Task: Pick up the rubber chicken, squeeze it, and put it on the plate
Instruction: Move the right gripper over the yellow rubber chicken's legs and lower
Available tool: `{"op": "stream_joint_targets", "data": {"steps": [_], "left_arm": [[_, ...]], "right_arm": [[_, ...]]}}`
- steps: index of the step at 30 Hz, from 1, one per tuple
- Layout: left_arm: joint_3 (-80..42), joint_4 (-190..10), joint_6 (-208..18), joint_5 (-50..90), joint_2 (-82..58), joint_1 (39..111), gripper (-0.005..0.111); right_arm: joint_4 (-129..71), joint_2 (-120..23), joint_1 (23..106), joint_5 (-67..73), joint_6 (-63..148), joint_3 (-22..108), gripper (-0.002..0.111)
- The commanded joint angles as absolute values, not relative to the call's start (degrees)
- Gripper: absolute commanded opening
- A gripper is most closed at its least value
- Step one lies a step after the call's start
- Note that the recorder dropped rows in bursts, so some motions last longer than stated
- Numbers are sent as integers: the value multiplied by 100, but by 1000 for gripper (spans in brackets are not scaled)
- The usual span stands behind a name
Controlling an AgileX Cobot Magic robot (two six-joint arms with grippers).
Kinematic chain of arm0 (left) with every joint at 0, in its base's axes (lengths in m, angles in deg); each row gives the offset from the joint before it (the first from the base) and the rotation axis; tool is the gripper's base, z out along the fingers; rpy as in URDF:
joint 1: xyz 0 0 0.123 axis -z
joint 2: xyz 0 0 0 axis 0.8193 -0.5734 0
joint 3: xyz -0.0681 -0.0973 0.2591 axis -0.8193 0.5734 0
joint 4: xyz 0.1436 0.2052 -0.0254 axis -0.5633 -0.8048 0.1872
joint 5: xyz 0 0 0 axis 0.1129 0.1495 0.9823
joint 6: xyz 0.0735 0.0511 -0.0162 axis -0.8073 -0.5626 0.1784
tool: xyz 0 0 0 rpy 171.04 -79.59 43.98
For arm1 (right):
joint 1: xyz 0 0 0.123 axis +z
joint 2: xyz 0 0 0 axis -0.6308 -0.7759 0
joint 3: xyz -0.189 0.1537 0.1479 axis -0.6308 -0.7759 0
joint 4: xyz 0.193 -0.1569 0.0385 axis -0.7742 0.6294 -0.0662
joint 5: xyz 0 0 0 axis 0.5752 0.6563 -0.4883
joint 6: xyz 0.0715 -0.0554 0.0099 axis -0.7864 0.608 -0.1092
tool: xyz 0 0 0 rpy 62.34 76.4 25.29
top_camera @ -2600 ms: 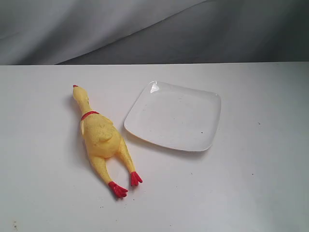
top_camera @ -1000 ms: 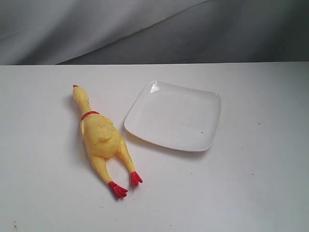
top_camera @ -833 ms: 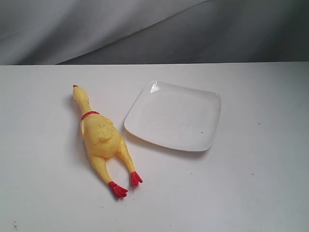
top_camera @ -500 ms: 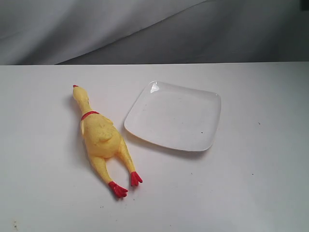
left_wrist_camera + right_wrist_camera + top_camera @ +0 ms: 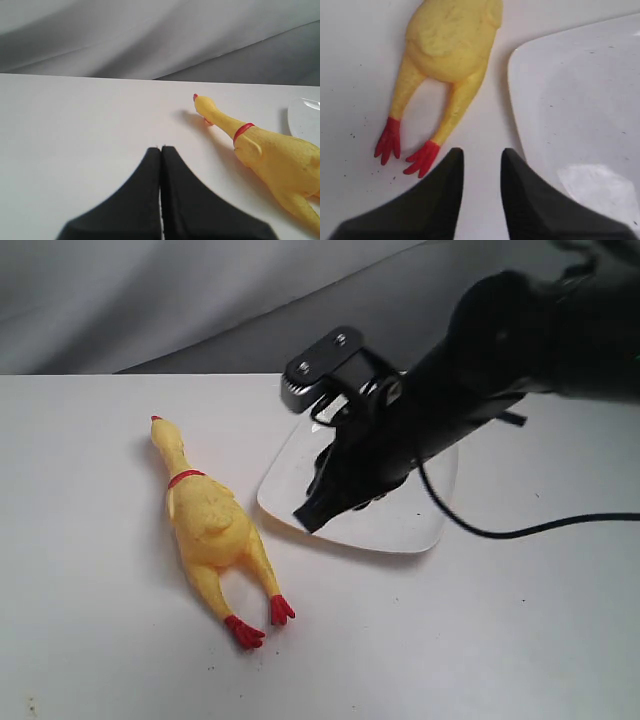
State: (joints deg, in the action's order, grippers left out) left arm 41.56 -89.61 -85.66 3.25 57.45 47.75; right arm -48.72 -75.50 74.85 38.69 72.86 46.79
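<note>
The yellow rubber chicken (image 5: pixel 212 528) lies flat on the white table, head toward the back, red feet toward the front. The white square plate (image 5: pixel 425 525) sits just right of it, partly hidden by my right arm. My right gripper (image 5: pixel 308 518) hangs over the plate's left edge, fingers slightly apart and holding nothing. In the right wrist view the right gripper (image 5: pixel 482 154) points at bare table between the chicken (image 5: pixel 450 47) and the plate (image 5: pixel 580 120). In the left wrist view my left gripper (image 5: pixel 161 149) is shut on nothing, apart from the chicken (image 5: pixel 270 155).
A grey cloth backdrop (image 5: pixel 200 300) hangs behind the table's back edge. A black cable (image 5: pixel 540 525) trails from the right arm across the table to the right.
My right arm has come into the exterior view from the upper right and now hangs over the plate's left part. The chicken and plate lie where they were.
</note>
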Motion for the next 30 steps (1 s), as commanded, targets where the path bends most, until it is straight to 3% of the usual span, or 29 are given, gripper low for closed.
{"op": "stream_joint_targets", "data": {"steps": [1,3,30], "left_arm": [[4180,-8889,-8547,355,5759,4752,0],[4180,-8889,-8547,355,5759,4752,0],[4180,-8889,-8547,355,5759,4752,0]], "right_arm": [[-4893,-8046,7838,3400,7321,4711,46],[-4976,-8318,7910,3274,7321,4717,50],[-5521,-9817,8139,3128,7609,5750,50]]}}
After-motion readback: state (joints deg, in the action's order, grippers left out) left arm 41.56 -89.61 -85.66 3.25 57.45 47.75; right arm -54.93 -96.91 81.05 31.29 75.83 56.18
